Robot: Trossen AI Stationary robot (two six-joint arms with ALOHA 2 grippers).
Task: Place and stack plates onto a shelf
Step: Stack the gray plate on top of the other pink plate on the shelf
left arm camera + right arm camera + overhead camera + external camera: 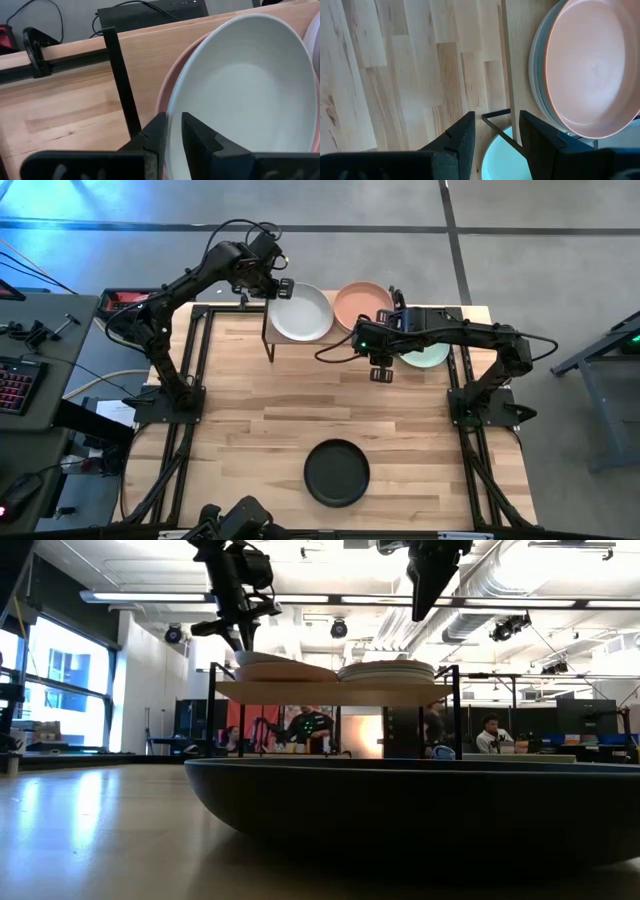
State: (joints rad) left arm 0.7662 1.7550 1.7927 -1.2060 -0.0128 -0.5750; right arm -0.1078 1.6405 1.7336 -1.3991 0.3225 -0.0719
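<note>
While the left gripper [284,286] sits at the white plate [301,312]'s rim, its fingers straddle that edge with a slight gap, barely loosened. That plate is tilted over a pink one [167,85] on the shelf [270,330]'s left half. On the right half, a peach plate [362,304] tops a pale stack. The shelf's long axis runs left to right across the table's far side. The right gripper [381,372] hovers just in front, jaws spread and empty, above a pale green plate [428,357] beside the shelf's right end. One black plate [337,472] lies flat near the front edge.
</note>
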